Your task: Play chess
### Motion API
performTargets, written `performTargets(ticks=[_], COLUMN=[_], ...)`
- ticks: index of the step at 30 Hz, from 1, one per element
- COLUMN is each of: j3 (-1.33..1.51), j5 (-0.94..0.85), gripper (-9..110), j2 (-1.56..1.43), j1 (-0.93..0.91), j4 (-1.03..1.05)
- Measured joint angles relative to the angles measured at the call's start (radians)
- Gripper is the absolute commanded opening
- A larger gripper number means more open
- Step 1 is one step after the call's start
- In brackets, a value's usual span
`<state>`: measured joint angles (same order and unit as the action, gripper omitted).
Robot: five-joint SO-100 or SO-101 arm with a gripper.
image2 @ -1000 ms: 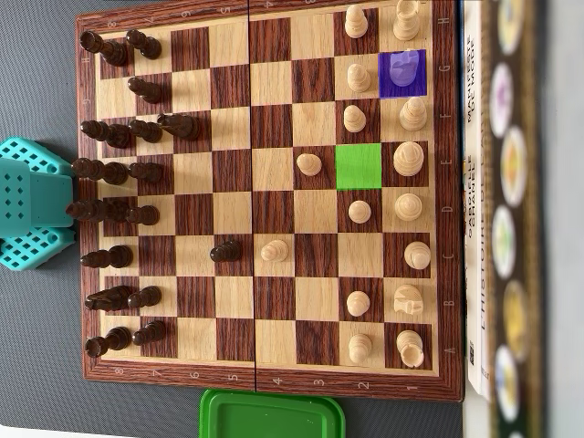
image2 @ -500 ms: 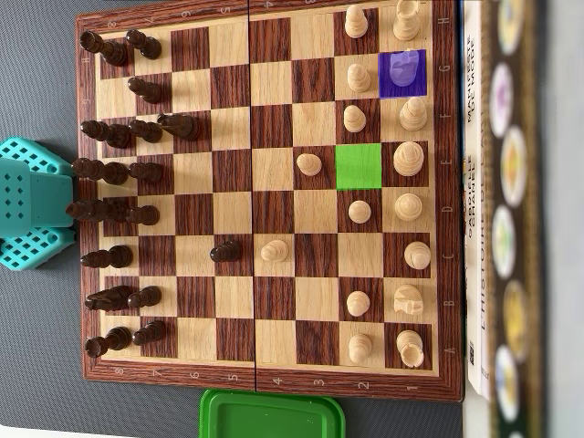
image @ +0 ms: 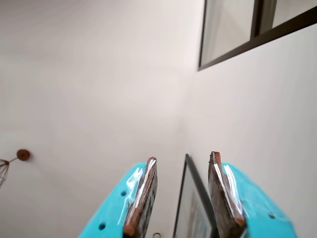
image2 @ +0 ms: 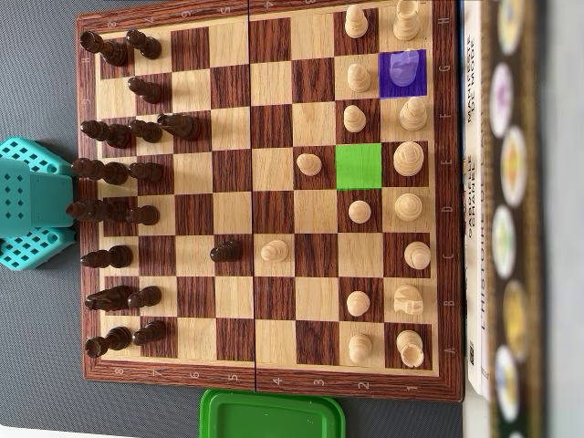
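Note:
In the overhead view a wooden chessboard (image2: 265, 381) fills the table. Dark pieces (image2: 119, 173) line its left side and light pieces (image2: 409, 160) its right. A purple patch (image2: 402, 74) covers a light piece near the top right, and a green patch (image2: 358, 167) marks an empty square. A dark pawn (image2: 225, 251) faces a light pawn (image2: 274, 251) mid-board. The teal arm (image2: 32, 203) sits off the board's left edge. In the wrist view my gripper (image: 183, 157) points up at a white wall, open, with nothing between its brown-padded fingers (image: 143, 193).
A green container (image2: 272, 415) lies below the board's lower edge. Books (image2: 484, 201) stand along the right side. In the wrist view a framed picture (image: 190, 208) hangs on the wall, and a dark window frame (image: 247, 39) sits at top right.

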<state>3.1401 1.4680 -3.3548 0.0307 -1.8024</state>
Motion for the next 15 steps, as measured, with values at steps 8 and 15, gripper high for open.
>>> performTargets(ticks=[8,15], j3=[0.0,-0.002], j5=[0.0,0.0], gripper=[15,15], j2=[0.0,0.0], j1=[0.0,0.0], j4=[0.155,0.307])
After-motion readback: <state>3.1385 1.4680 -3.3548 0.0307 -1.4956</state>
